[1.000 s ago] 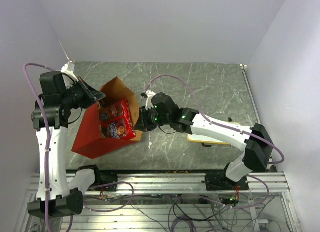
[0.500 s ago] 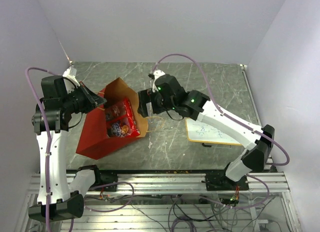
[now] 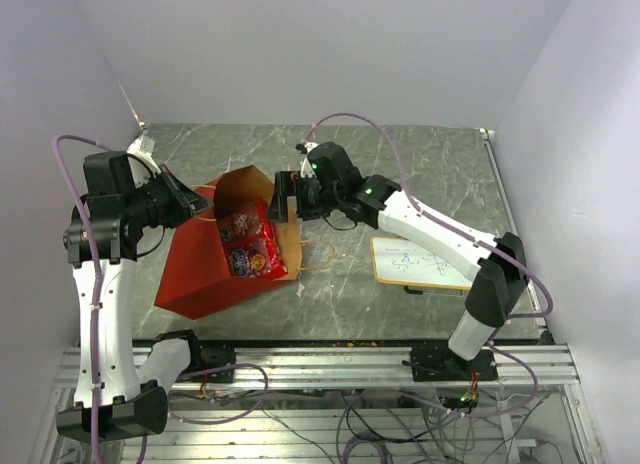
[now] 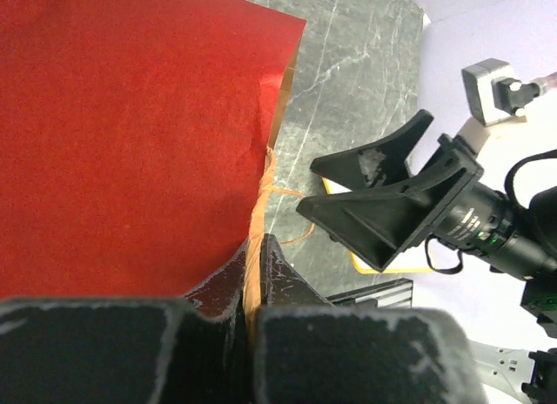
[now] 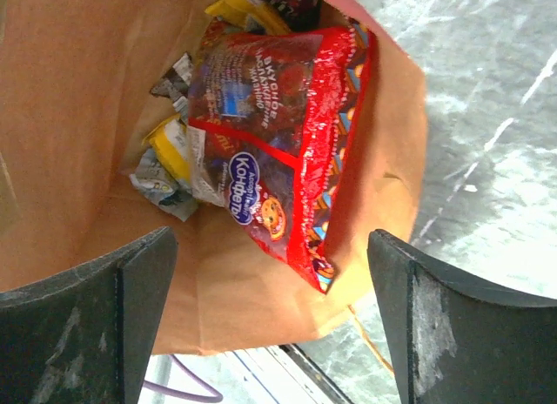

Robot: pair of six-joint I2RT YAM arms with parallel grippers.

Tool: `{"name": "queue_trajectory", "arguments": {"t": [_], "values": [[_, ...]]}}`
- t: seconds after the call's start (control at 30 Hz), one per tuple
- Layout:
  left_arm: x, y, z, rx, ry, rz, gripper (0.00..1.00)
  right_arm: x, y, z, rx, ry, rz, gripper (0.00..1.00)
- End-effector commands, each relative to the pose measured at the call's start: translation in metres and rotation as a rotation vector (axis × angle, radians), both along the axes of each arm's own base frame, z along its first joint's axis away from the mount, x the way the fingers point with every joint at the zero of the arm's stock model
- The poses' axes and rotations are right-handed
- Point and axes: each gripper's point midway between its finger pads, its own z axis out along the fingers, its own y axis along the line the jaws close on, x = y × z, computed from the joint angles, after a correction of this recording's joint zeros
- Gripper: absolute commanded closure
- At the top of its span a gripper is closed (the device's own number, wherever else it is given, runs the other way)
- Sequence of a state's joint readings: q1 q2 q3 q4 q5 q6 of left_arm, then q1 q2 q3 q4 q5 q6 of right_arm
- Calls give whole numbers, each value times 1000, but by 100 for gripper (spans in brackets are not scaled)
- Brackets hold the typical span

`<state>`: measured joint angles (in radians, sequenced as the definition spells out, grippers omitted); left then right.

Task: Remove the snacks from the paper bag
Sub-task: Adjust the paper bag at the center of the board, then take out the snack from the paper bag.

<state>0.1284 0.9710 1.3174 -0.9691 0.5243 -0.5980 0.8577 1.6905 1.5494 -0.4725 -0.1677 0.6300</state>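
The paper bag (image 3: 195, 269) lies tilted on the table, red outside, its brown mouth facing right. My left gripper (image 3: 197, 199) is shut on the bag's twisted handle; in the left wrist view a strip of brown paper is pinched at my left gripper (image 4: 254, 247), next to the red wall of the paper bag (image 4: 130, 134). My right gripper (image 3: 281, 198) hangs open just outside the mouth. Between its wide fingers (image 5: 130, 286) I look into the bag at the snacks: a large red packet (image 5: 278, 117), a yellow one (image 5: 170, 147), a pale one (image 5: 157, 182). Nothing is held on the right.
A wood-framed white board (image 3: 420, 262) lies flat on the table right of the bag, under the right forearm. One twisted handle loop (image 3: 318, 246) trails on the marble by the bag's mouth. Walls close in at left, back and right.
My right gripper has opened and drawn back from the bag's mouth toward the far side, holding nothing. The red packet stays inside. The white board is now uncovered. My left gripper keeps its hold.
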Motion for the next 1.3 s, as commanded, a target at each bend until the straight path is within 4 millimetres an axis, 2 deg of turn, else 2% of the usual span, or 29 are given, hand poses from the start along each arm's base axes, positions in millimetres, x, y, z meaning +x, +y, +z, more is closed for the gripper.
{"name": "queue_trajectory", "arguments": {"t": [0.0,0.1,0.17,0.43,0.6,0.7,0.83,0.93,1.03,1.17,1.2,1.27], "values": [[3,-1,14,-17,-33,0,93,-2,27,-5,44,6,14,14],[5,-2,14,-32,-28,0,93,9,24,-41,-53,46,-45,19],[5,-3,14,-36,-22,-2,93,13,27,-54,-76,62,-51,20],[3,-2,8,-32,7,2,93,20,38,-93,-87,95,-68,27],[4,-5,8,-59,13,2,93,15,58,-111,-54,137,-41,33],[5,-4,9,-63,10,6,93,10,72,-111,-21,140,-26,36],[6,-5,11,-68,7,4,93,3,82,-127,-17,173,-45,40],[6,-6,12,-69,0,0,93,3,87,-128,19,189,-59,54],[3,-5,9,-61,12,-3,93,6,91,-120,18,176,-74,64],[-1,-4,9,-42,11,1,93,10,92,-94,36,125,-79,74],[-1,-3,9,-37,9,4,93,10,92,-75,65,107,-77,79],[-2,-1,10,-25,-1,13,93,11,93,-56,91,85,-76,90]]}}
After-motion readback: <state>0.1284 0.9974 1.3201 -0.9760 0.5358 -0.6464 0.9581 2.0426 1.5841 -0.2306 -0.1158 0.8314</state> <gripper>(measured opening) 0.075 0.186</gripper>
